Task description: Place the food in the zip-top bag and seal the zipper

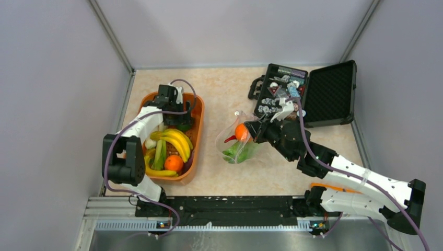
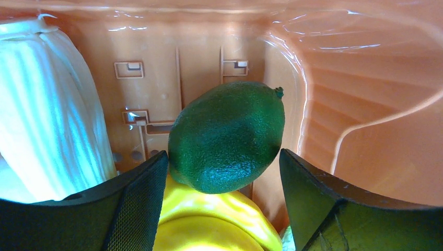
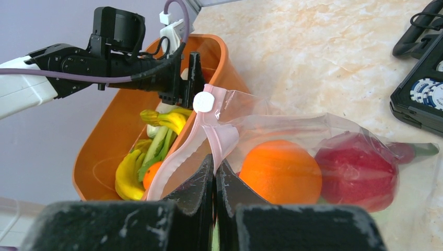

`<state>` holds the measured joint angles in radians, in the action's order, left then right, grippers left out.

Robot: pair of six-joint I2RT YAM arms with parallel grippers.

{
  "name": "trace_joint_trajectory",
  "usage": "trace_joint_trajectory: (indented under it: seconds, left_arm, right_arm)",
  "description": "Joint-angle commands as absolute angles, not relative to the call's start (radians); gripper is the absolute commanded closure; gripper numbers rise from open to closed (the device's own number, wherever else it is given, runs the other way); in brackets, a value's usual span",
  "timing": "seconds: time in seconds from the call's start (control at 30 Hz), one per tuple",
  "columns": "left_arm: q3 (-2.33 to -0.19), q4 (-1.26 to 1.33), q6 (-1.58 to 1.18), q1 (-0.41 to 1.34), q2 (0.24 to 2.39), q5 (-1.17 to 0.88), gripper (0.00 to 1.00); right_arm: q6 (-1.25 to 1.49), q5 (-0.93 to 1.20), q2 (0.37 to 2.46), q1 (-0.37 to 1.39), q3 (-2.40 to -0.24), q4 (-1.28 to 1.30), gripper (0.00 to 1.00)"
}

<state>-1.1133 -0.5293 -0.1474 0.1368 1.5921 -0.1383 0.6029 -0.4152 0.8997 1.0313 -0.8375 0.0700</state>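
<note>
The orange tub (image 1: 194, 151) holds food: yellow bananas (image 1: 175, 138), an orange (image 1: 173, 163) and green pieces. My left gripper (image 1: 175, 112) is down in the tub's far end, open. In the left wrist view its fingers (image 2: 130, 204) stand on either side of a dark green avocado (image 2: 227, 136) that rests on a yellow piece (image 2: 209, 219); a gap shows on the right side. My right gripper (image 3: 214, 162) is shut on the mouth edge of the clear zip-top bag (image 1: 237, 144), holding it up and open. The pink zipper (image 3: 177, 157) carries a white slider (image 3: 203, 102). Inside lie an orange (image 3: 279, 170) and a red fruit (image 3: 358, 170).
An open black hard case (image 1: 308, 94) with chips sits at the back right, just behind the right arm. A pale ribbed piece (image 2: 47, 115) lies left of the avocado. The tub's wall (image 2: 365, 104) curves close on the avocado's right. Grey walls enclose the table.
</note>
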Motion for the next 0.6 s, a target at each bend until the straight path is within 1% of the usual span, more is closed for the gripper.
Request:
trace_joint_trajectory:
  seconds: [0.0,0.2,0.27,0.33,0.37,0.53,0.57]
  left_arm:
    - [-1.099,-0.511,-0.150,0.141,1.577,-0.135,0.21]
    - [-1.116,-0.492,-0.141,0.141,1.612,-0.173,0.19]
    - [-1.114,-0.470,-0.142,0.143,1.610,-0.189,0.20]
    - [-1.111,-0.449,-0.141,0.142,1.610,-0.204,0.23]
    - [-1.114,-0.451,-0.142,0.141,1.615,-0.207,0.27]
    - [-1.105,-0.465,-0.153,0.142,1.601,-0.207,0.57]
    - [-1.093,-0.458,-0.161,0.141,1.581,-0.206,0.61]
  right_arm:
    - [0.599,-0.413,0.898,1.021,-0.862,0.010,1.00]
    - [0.599,-0.408,0.900,1.020,-0.862,0.007,1.00]
    - [0.600,-0.409,0.900,1.020,-0.863,0.008,1.00]
    - [0.601,-0.409,0.899,1.019,-0.862,0.008,1.00]
    - [0.601,-0.411,0.898,1.019,-0.862,0.007,1.00]
    - [0.599,-0.411,0.896,1.020,-0.864,0.013,1.00]
    - [0.600,-0.413,0.894,1.019,-0.864,0.015,1.00]
